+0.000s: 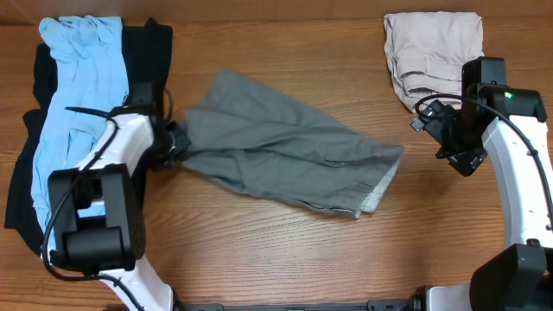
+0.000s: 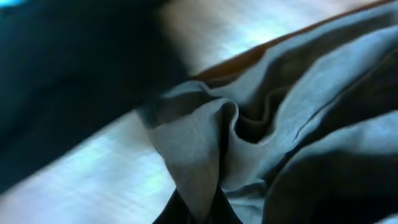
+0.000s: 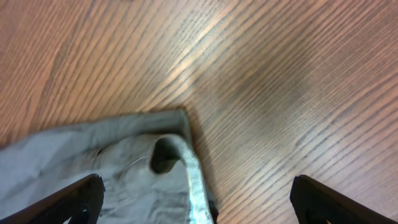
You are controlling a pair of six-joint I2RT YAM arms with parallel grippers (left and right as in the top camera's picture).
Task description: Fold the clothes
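Note:
The grey shorts [image 1: 276, 147] lie spread across the table's middle. My left gripper [image 1: 177, 142] is shut on their left edge; in the left wrist view a pinched fold of grey cloth [image 2: 199, 168] runs down between my fingers. My right gripper [image 1: 454, 142] is open and empty, held above the table to the right of the shorts. In the right wrist view a corner of the grey shorts [image 3: 143, 162] lies below my wide-open fingers [image 3: 199, 205]. Light blue [image 1: 73, 95] and black [image 1: 147, 52] garments lie piled at the left.
A folded beige garment [image 1: 432, 52] lies at the back right, just behind my right arm. The wooden table [image 1: 285, 250] runs bare along the front.

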